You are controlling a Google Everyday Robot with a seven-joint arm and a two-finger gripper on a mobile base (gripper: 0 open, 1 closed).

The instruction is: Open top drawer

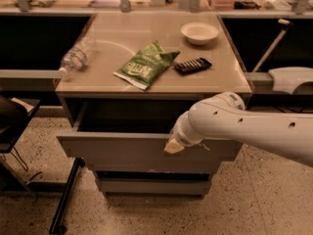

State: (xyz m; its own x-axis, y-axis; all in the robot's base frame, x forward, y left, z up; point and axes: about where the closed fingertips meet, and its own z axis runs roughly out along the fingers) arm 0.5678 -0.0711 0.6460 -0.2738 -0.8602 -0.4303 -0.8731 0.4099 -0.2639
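Observation:
The top drawer (122,153) is a wide flat grey handleless front joined to a shallow tray. It stands pulled well out from the cabinet, with a dark gap behind the front. My gripper (174,145) sits at the drawer front's upper edge, right of its middle, at the end of my white arm (244,126). The arm comes in from the right and hides part of the drawer's right side. Two slimmer grey drawer fronts (151,185) sit shut below.
On the cabinet top lie a green chip bag (145,65), a clear plastic bottle (77,57), a white bowl (199,33) and a black bar-shaped object (192,65). A dark chair (12,126) and a black pole (66,195) stand at the left. The floor is speckled.

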